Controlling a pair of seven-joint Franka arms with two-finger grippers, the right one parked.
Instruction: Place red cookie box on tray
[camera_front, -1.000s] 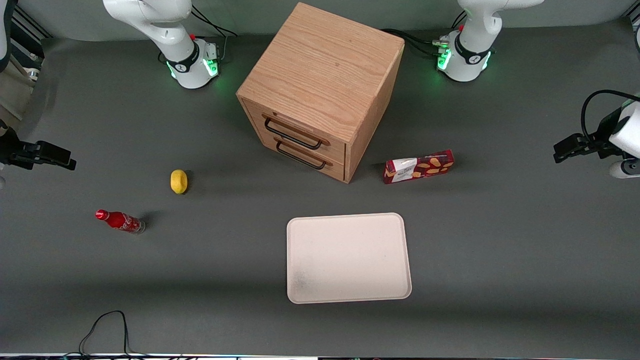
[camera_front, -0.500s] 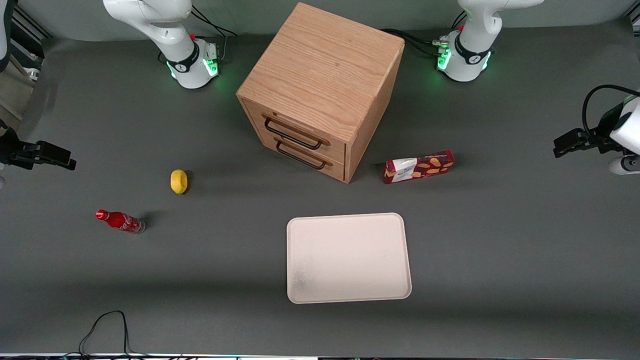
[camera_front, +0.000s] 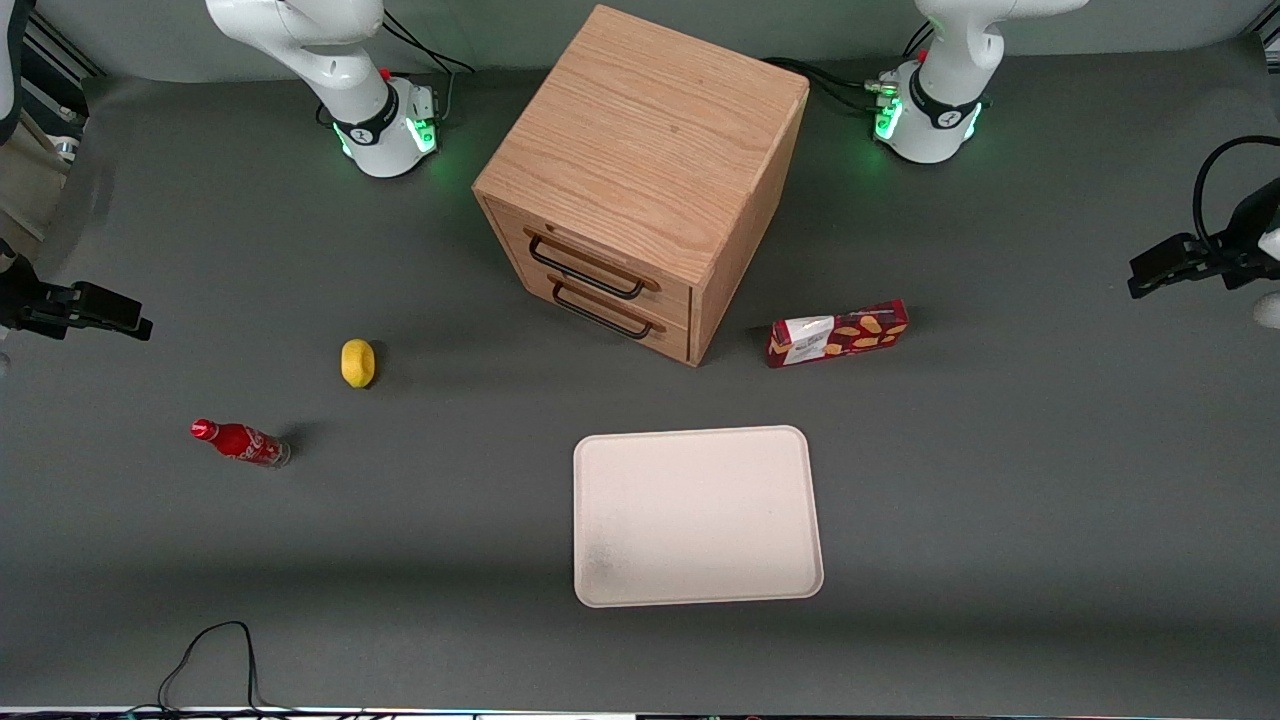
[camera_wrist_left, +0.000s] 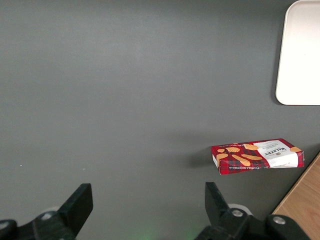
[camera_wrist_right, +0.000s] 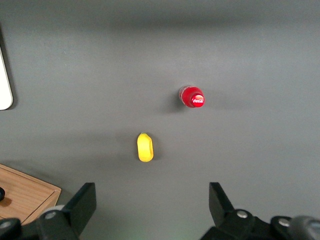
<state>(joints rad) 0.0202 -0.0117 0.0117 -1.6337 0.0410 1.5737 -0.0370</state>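
Gripper (camera_wrist_left: 145, 205) fingers (camera_wrist_left: 77, 202) spread wide, nothing between them; it hangs above bare table at the working arm's end, well apart from the red cookie box (camera_front: 838, 333). Box lies flat on the dark grey tabletop (camera_front: 1000, 480), beside the wooden two-drawer cabinet (camera_front: 640, 180). Cream tray (camera_front: 697, 516) sits nearer the front camera than the box, apart from it. Toward the parked arm's end: lemon (camera_front: 357, 362), small red soda bottle (camera_front: 240, 442).

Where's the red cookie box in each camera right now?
Front view: red cookie box lies on the table beside the wooden drawer cabinet, farther from the camera than the tray.
Left wrist view: box near the open end effector.
Right wrist view: not visible.
Shared landmark: the tray.
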